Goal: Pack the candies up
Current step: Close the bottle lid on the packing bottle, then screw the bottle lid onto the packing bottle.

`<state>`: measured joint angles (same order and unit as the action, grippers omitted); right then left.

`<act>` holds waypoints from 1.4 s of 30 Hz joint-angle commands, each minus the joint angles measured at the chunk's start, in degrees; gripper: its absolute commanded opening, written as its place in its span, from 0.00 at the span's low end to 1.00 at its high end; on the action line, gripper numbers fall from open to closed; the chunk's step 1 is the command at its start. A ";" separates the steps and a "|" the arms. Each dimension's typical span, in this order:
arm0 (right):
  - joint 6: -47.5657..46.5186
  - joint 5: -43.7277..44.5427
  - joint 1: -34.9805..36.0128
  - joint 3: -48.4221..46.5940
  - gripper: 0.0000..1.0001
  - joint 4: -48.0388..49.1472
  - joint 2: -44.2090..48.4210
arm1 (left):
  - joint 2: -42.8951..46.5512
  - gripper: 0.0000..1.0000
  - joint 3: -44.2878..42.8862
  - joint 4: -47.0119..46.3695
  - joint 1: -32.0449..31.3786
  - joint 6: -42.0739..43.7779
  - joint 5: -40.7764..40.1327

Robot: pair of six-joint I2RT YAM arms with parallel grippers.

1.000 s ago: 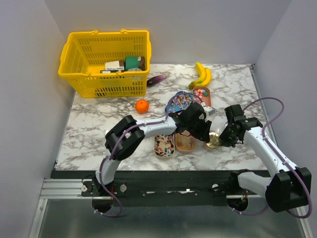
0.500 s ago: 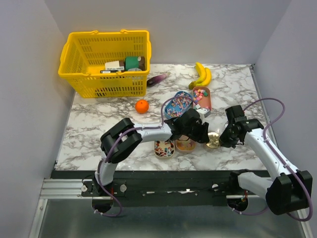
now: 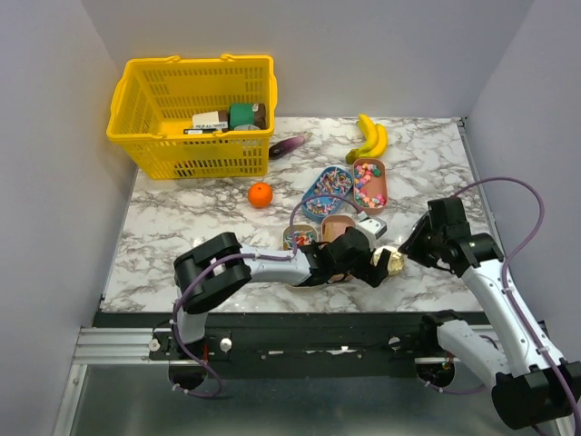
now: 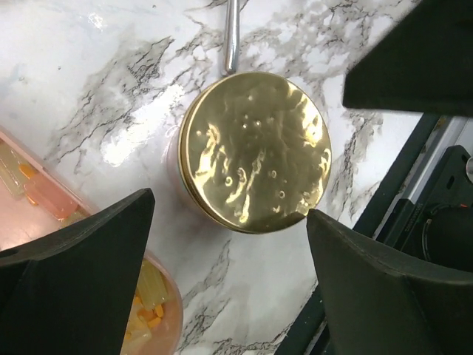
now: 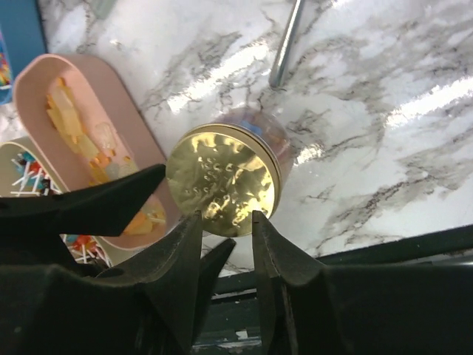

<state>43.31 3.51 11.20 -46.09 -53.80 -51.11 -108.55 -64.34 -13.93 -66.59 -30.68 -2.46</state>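
Small multicoloured candies lie in several oval trays: a blue tray (image 3: 327, 193), a pink tray (image 3: 369, 182), a pink tray of yellow-orange pieces (image 3: 338, 225) (image 5: 81, 126) (image 4: 151, 299), and a tray of white-stick lollipops (image 3: 298, 238) (image 5: 22, 171). A round jar with a gold lid (image 3: 392, 261) (image 4: 255, 151) (image 5: 222, 181) stands near the front edge. My left gripper (image 3: 377, 265) (image 4: 229, 244) is wide open, low beside the jar, with nothing in it. My right gripper (image 3: 413, 247) (image 5: 225, 218) hovers by the jar's back right rim, its jaws a narrow gap apart and empty.
A yellow basket (image 3: 127, 136) with boxes stands at the back left. An orange (image 3: 260, 194), an eggplant (image 3: 289, 145) and bananas (image 3: 370, 138) lie behind the trays. A metal rod (image 5: 284, 44) (image 4: 231, 33) lies just beyond the jar. The table's front edge (image 3: 272, 318) is close.
My left arm turned a little and still sits low beside the jar. My right gripper rose a little, off the jar.
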 commanded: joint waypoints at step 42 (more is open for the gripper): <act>4.07 -0.78 0.31 13.13 0.39 7.22 16.13 | -21.87 0.99 12.48 -52.68 -16.03 9.76 -37.98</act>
<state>46.48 0.86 11.27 -32.08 -47.40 -35.94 -126.72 -51.55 -64.66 -85.27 -21.32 -40.29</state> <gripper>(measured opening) 0.393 0.988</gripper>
